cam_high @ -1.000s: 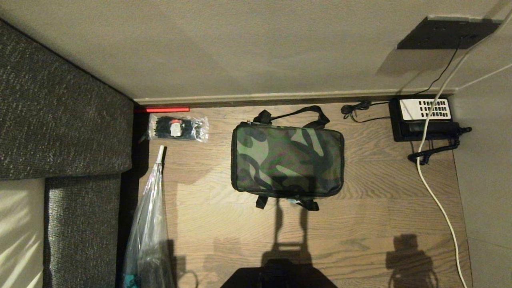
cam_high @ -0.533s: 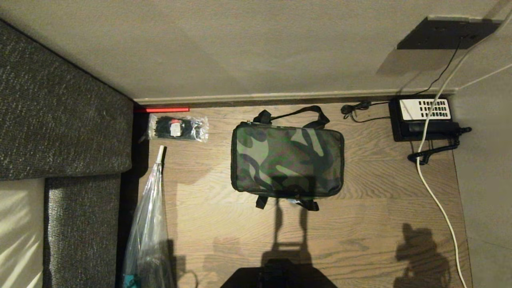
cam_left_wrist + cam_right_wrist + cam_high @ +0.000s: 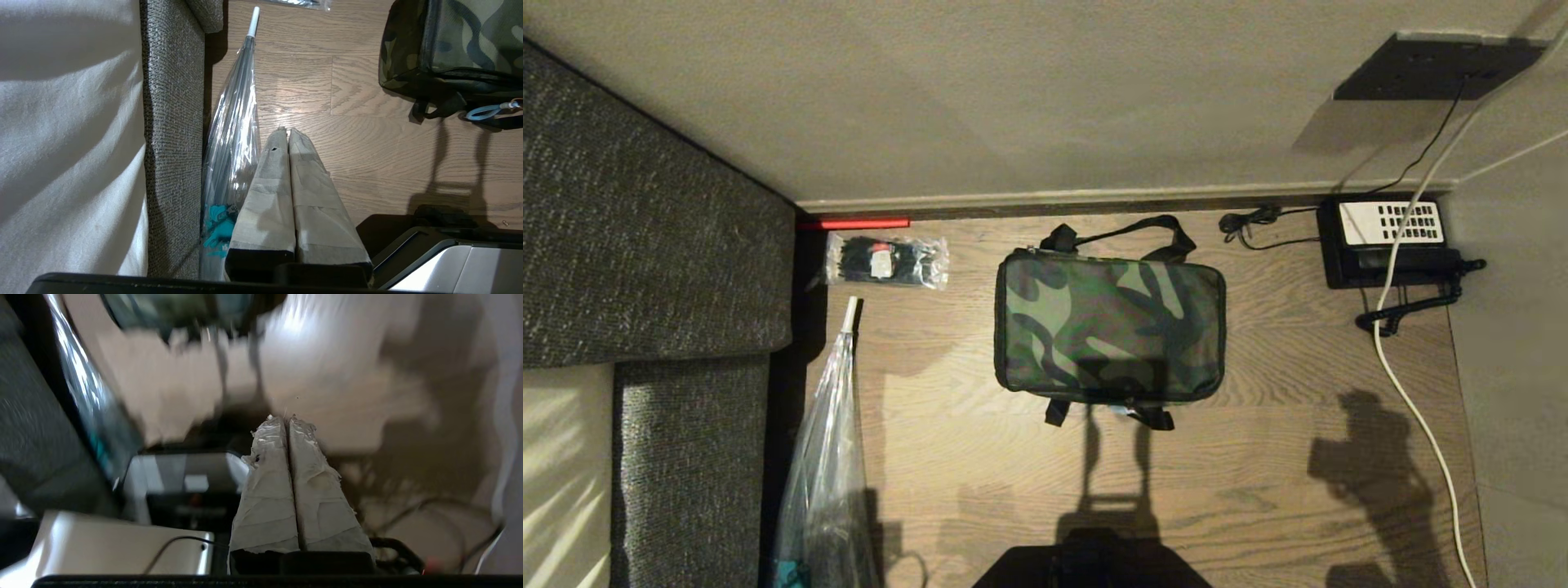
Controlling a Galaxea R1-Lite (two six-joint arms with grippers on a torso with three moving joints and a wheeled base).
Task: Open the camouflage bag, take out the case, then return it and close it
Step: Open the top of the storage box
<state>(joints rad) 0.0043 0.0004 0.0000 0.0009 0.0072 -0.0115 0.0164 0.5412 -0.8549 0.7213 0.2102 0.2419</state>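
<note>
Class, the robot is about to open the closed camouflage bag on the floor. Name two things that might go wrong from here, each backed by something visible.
1. The camouflage bag is soft fabric lying loose on the wooden floor, so it may slide or crumple when pulled.
2. The white cable trails across the floor on the bag's right, where the shut right claw may snag it.

Matt fabric bag (image 3: 1109, 327), wood-grain floor (image 3: 1258, 457)

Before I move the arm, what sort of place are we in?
Probably a living room or a hotel room corner: wood floor, a grey fabric sofa on the left, and a black telephone on the floor by the wall.
</note>
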